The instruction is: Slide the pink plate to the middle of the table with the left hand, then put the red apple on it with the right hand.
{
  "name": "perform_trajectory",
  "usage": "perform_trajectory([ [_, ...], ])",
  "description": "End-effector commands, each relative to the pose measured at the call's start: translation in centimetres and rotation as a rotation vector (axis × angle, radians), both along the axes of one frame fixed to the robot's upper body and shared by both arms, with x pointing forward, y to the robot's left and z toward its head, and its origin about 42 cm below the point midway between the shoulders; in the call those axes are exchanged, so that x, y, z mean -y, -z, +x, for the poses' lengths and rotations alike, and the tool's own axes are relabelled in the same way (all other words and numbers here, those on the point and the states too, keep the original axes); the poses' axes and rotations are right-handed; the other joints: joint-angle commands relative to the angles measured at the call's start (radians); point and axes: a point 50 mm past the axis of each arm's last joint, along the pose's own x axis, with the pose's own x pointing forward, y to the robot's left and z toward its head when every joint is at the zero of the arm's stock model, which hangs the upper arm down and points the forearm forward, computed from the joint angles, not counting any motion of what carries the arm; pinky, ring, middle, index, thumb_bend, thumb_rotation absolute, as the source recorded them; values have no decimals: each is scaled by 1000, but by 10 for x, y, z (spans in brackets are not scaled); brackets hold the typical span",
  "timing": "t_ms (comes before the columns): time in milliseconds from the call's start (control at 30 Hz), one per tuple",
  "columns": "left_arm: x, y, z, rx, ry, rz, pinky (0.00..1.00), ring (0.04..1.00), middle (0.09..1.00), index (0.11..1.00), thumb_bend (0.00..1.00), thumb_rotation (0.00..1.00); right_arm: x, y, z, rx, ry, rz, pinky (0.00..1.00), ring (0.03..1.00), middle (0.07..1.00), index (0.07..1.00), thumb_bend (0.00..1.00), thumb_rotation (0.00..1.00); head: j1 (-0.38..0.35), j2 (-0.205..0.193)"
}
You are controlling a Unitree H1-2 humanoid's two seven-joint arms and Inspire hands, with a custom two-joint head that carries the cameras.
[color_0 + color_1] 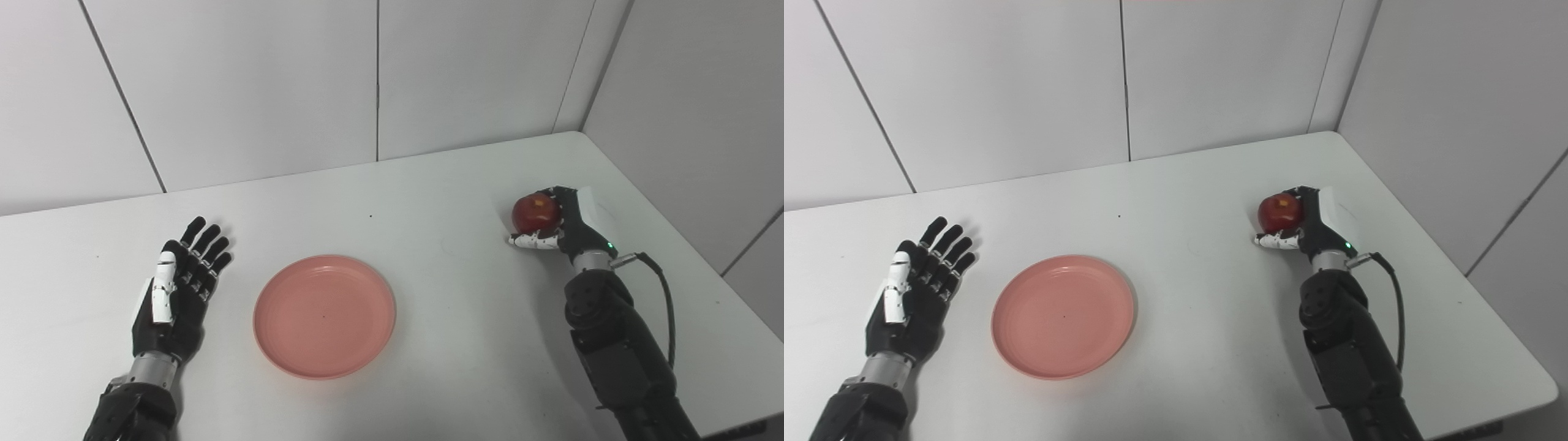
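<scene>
Nearest me, both forearms run off the bottom edge, so I see nothing of the elbows. My left hand (174, 288) lies flat with its fingers spread and straight, holding nothing, just left of the pink plate (324, 315) with a clear gap between them. I cannot tell whether the palm rests on the white bench (441, 294) or hangs just above it. The plate sits flat and bare near the middle of the bench, a little toward the left.

Farther out on the right side, my right hand (560, 226) is wrapped around the red apple (536, 211), the white thumb under it and the dark fingers curled behind. The far side of the apple is covered by those fingers, and I cannot make out whether it is touching the bench or is raised off it. A black cable (664, 294) loops from the wrist. The pale piece at the back of the hand is its own white cover.
</scene>
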Motion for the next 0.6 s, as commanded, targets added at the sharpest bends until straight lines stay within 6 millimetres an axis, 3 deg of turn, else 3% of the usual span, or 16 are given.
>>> perform_trajectory([
  [0,-11,33,-18,-155,-15,14,933,919,919,901,350,1000,2,-28,11,110,-23,-70,407,470,511,493,532,68,1,0],
  [67,-10,33,-18,-154,-14,10,936,921,920,905,349,1000,3,-28,11,110,-27,-76,377,444,480,494,531,14,4,0],
  [300,-9,34,-18,-152,-15,10,933,919,919,904,356,1000,2,-31,8,145,-6,-43,339,414,456,509,528,3,11,-1],
  [433,-8,33,-19,-149,-13,9,938,925,925,911,360,1000,4,-34,8,183,2,27,402,470,483,490,529,0,13,-2],
  [567,-8,35,-19,-151,-13,9,941,928,928,914,365,1000,3,-40,6,215,4,89,404,470,468,509,527,0,17,-2],
])
